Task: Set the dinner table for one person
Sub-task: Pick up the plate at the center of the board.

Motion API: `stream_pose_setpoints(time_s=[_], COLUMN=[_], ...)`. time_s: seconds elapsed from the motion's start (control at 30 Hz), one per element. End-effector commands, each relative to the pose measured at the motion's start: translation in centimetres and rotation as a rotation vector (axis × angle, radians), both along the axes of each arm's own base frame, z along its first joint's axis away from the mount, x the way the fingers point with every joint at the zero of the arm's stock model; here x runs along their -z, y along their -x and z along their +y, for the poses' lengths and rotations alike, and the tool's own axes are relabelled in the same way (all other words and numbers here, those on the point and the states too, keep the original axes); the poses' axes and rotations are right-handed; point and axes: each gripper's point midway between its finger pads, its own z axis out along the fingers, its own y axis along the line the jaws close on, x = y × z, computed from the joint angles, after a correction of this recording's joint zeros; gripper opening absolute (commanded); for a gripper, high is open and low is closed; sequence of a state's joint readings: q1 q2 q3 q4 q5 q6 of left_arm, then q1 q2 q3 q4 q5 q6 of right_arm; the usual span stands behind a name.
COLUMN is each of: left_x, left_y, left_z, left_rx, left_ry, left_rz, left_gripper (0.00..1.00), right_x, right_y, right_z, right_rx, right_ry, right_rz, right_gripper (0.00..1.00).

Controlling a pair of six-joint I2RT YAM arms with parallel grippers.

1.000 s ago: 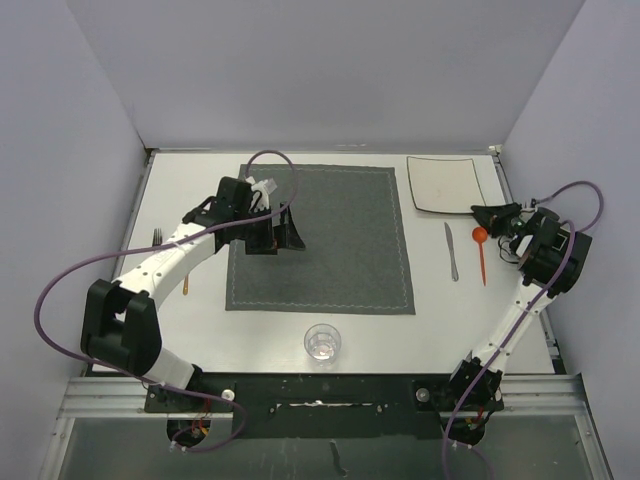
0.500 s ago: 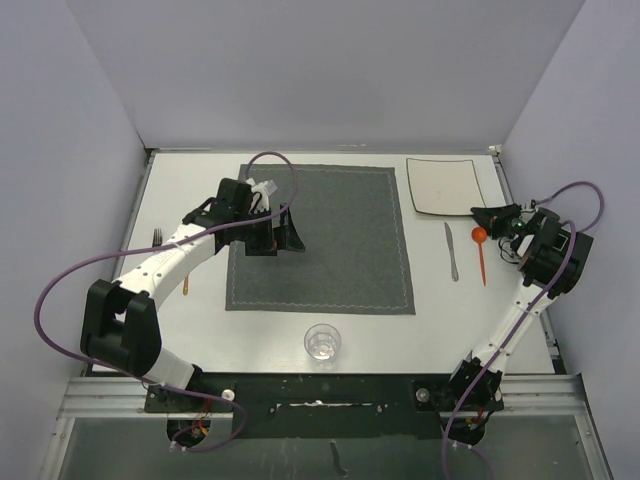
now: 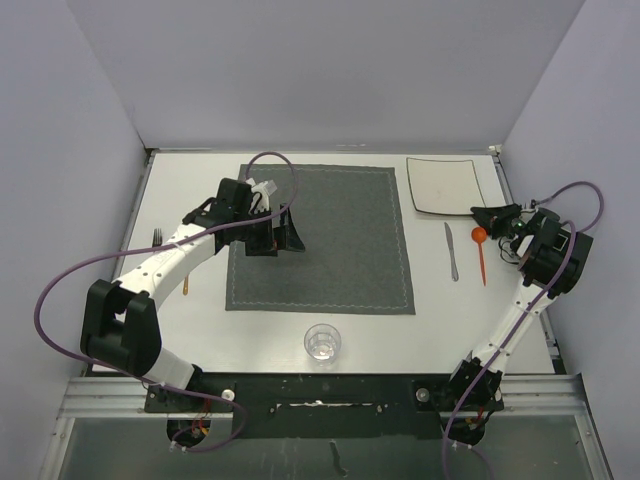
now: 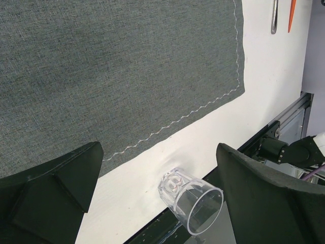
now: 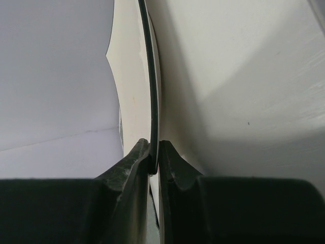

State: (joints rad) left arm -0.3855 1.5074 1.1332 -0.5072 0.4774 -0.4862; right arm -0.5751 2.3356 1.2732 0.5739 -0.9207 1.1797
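Pinching the rim of the plate at its near right corner, the right hand has its fingers clamped on that thin edge (the wrist view shows this plainly). The left hand hangs over the left part of the mat, fingers wide apart, holding nothing. The counter lies under everything, carrying mat, plate, knife, orange spoon and, near its front edge, a glass.

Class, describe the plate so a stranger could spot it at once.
On the white dinner table, look to the far right corner, beside the dark grey placemat. The plate lies there, its edge pinched in the right claw. Unlike the slim knife nearby, it is square, white and dark-rimmed.
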Motion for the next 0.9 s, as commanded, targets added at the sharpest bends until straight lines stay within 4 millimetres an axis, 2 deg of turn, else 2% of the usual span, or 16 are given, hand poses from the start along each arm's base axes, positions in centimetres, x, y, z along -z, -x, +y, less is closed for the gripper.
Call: stream_pose_setpoints(time_s=[0.0,0.5,0.87], left_x=[-2.2,-1.8,-1.6], left_y=[-0.7,-0.5,-0.4], left_z=[-0.9,-1.1,-1.1], left_rx=[0.029,0.034,0.036], left_ry=[0.046,0.044,0.046], left_rz=[-0.08,-0.072,-0.067], left_gripper=[0.95,0.95,0.95], right_x=[-3.2,-6.2,-9.2], right_y=[0.0,-0.8,-1.8], right_z=[-5.7,-5.4,-4.2], right_rx=[0.158,0.13,0.098], right_ry=[-0.079,-0.038,-0.028], right_rz=[-0.017,-0.051,-0.086], right_gripper=[0.0,0.0,0.0])
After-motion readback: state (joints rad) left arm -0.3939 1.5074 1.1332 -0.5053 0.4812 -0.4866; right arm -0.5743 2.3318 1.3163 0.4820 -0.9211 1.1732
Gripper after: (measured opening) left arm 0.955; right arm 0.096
